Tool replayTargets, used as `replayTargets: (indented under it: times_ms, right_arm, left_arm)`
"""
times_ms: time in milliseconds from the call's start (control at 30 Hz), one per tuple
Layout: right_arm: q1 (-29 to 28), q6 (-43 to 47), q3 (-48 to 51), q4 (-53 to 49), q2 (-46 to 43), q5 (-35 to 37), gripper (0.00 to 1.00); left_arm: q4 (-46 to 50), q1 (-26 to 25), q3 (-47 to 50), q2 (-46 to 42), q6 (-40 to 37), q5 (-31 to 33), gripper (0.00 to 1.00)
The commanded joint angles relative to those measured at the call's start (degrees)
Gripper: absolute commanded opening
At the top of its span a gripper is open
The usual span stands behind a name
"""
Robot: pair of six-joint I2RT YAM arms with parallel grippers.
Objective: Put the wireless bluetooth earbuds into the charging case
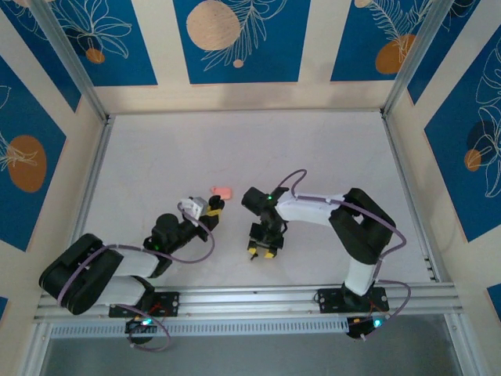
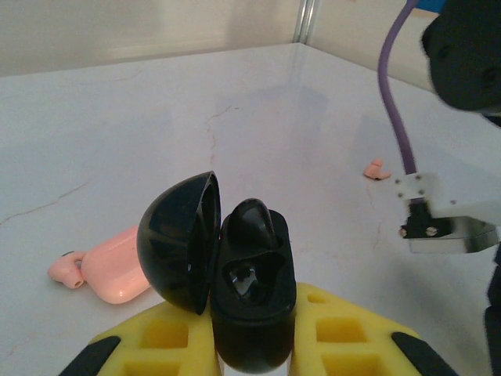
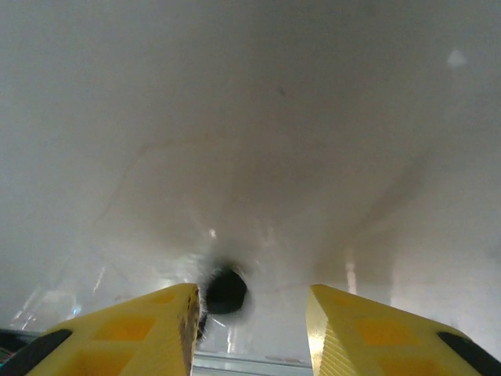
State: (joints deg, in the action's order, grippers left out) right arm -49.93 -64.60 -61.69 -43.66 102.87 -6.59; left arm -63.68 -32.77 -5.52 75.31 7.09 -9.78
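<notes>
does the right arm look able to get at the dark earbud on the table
Probably yes: the right gripper hangs just over the dark earbud, which lies bare on the table between its open jaws.

A white tabletop (image 1: 329,149) with faint hairline veins spans the scene. Beige walls rise on the far, left and right sides, set with blue panels (image 1: 235,39) bearing orange discs and white leaf outlines. Aluminium posts (image 1: 70,59) stand at both far corners. An aluminium rail (image 1: 250,298) runs along the near edge.
</notes>
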Motion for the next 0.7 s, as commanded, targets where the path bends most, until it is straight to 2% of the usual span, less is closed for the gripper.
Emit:
replayTargets:
  times_ms: [0,167,267,400,667]
  right_arm:
    - [-0.4,-1.0,-2.5,-0.6,1.9,-1.6,0.41]
    - [-0.5,-0.7,-3.1,-0.5,3.4,-2.0,0.39]
    - [-1.0,0.4,-4.9,-3.8,3.2,-0.5,0.39]
    - [-1.3,-0.4,-5.5,-7.3,0.1,1.4,0.41]
    - [-4.6,-6.8,-0.1,-10.0,-6.9,1.7,0.47]
  left_arm:
    - [2.2,0.5,0.0,-1.3,-1.3,0.1,0.19]
    - [2.3,0.4,-0.1,-1.5,-1.2,-0.1,0.19]
    - [2.8,0.4,-0.4,-1.5,-1.2,-0.2,0.19]
    - [2.5,0.5,-0.4,-1.2,-1.1,-0.4,0.19]
    - [3.1,0.4,-1.0,-1.3,-1.3,-1.1,0.19]
